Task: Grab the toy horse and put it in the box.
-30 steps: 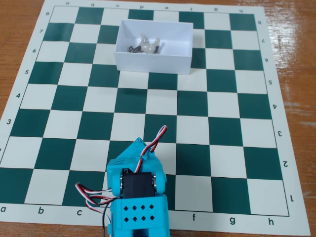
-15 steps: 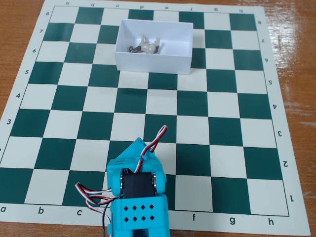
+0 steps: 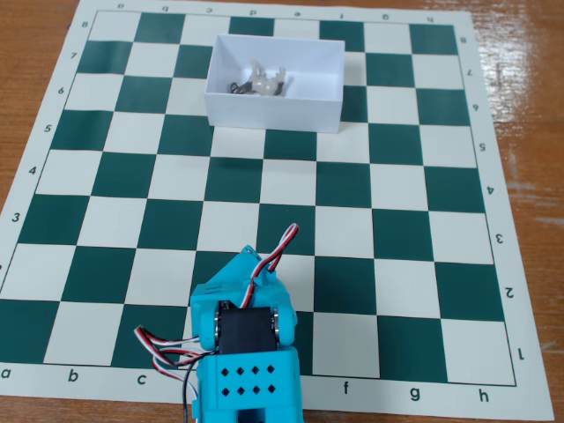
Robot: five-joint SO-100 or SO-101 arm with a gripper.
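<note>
The toy horse (image 3: 262,85), a tiny grey-white figurine with dark parts, lies on its side inside the white open-topped box (image 3: 273,113). It is in the left half of the box, near the middle. The box stands on the far part of the chessboard, around rows 6 to 7. The blue arm (image 3: 247,344) is folded up at the near edge of the board, far from the box. Its gripper fingers do not show; the folded arm's body hides them.
The green-and-white chessboard mat (image 3: 352,238) covers most of the wooden table (image 3: 529,106). Red, white and black wires (image 3: 273,256) loop from the arm's top and left side. Nothing else stands on the board.
</note>
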